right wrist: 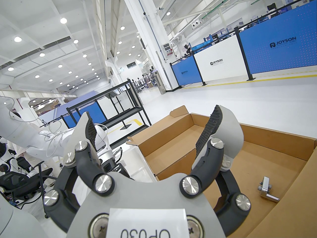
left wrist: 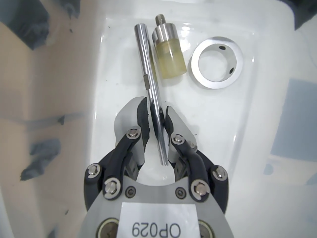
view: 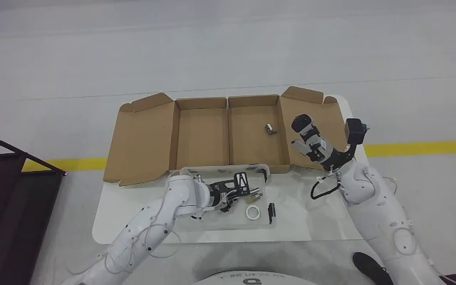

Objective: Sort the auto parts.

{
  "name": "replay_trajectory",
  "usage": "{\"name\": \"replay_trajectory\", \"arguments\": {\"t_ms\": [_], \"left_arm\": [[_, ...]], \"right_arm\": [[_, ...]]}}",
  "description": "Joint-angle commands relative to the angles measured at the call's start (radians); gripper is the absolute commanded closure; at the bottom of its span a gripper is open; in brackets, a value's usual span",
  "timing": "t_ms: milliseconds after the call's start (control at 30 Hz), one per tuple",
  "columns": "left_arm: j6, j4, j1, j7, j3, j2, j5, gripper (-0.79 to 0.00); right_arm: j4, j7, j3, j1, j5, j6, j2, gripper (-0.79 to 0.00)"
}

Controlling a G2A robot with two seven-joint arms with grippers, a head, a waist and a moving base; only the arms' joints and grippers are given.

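Inside the white tray (left wrist: 223, 130) my left gripper (left wrist: 156, 111) is closing around a long steel rod (left wrist: 146, 63) near one end, not yet holding it. Beside the rod lie a steel cylinder with a yellowish end (left wrist: 169, 53) and a metal ring (left wrist: 216, 63). From the top view the left gripper (view: 248, 188) sits over the tray (view: 214, 172), near the ring (view: 252, 212). My right gripper (right wrist: 151, 122) is open and empty, raised over the right edge of the cardboard box (view: 203, 135). A small metal bracket part (right wrist: 267, 189) lies in the box's right compartment (view: 269, 129).
The box has two compartments and open flaps (view: 139, 142); its left compartment holds nothing. A small black part (view: 271, 209) lies at the tray's right end. A black rack (view: 21, 192) stands left of the table.
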Motion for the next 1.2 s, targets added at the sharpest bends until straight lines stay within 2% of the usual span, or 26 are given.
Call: {"name": "replay_trajectory", "arguments": {"t_ms": [0, 100, 167, 200, 433, 833, 1000, 1167], "left_arm": [[0.002, 0.005, -0.005, 0.000, 0.003, 0.000, 0.000, -0.135], [0.006, 0.012, -0.011, -0.006, 0.009, -0.001, 0.007, -0.108], [0.009, 0.014, -0.015, -0.008, 0.013, -0.001, 0.013, -0.006], [0.010, 0.015, -0.016, -0.007, 0.015, -0.001, 0.014, 0.000], [0.002, -0.027, -0.004, 0.001, -0.007, 0.010, 0.019, 0.000], [-0.022, -0.158, 0.098, 0.037, -0.138, 0.057, 0.055, 0.000], [-0.035, -0.147, 0.117, 0.076, -0.186, 0.069, 0.029, 0.000], [-0.081, -0.141, 0.131, 0.099, -0.240, 0.081, -0.072, 0.000]], "right_arm": [[0.000, 0.000, 0.000, 0.000, 0.000, 0.000, 0.000, -0.785], [0.000, 0.000, 0.000, 0.000, 0.000, 0.000, 0.000, -0.785], [0.000, 0.000, 0.000, 0.000, 0.000, 0.000, 0.000, -0.785], [0.000, 0.000, 0.000, 0.000, 0.000, 0.000, 0.000, -0.785], [0.000, 0.000, 0.000, 0.000, 0.000, 0.000, 0.000, -0.785], [0.000, 0.000, 0.000, 0.000, 0.000, 0.000, 0.000, -0.785], [0.000, 0.000, 0.000, 0.000, 0.000, 0.000, 0.000, -0.785], [0.000, 0.000, 0.000, 0.000, 0.000, 0.000, 0.000, -0.785]]}}
